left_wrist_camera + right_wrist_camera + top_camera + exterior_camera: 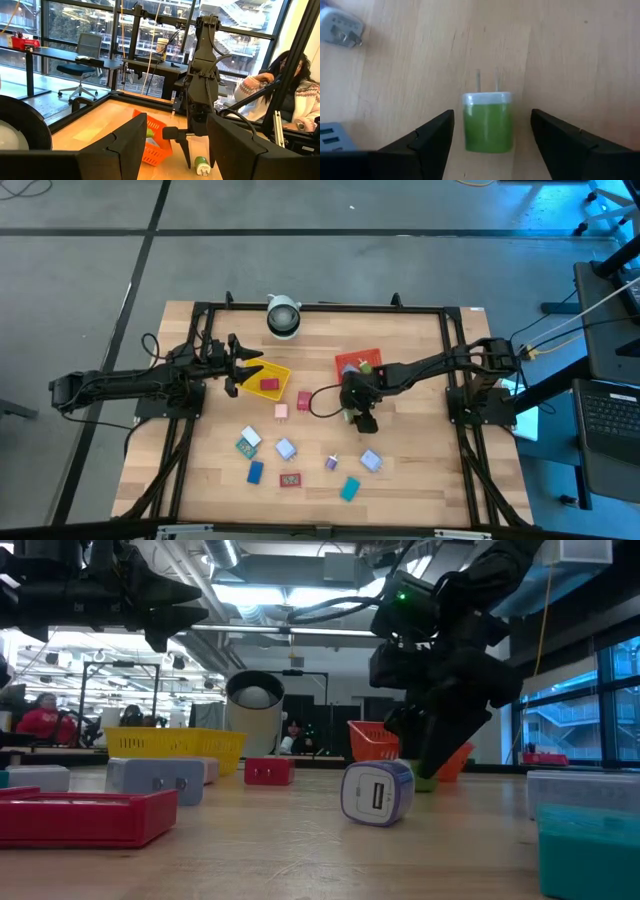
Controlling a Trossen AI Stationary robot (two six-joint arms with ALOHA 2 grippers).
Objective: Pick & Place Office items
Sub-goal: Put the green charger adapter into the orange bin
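Left gripper (243, 366) hangs at frame left over the yellow tray (281, 374), fingers apart, holding nothing. Centre-right: right gripper (492, 132) points down, fingers wide, straddling the green charger (488, 121) on the worktop (420, 470); its long axis runs along the gap, prongs pointing away. Right arm nearer.

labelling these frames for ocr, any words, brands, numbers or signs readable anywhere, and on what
None can be read.
The green charger between the open right gripper fingers shows no print.
The purple-edged charger shows only a USB port, no lettering.
The red tray and yellow tray bear no legible label.
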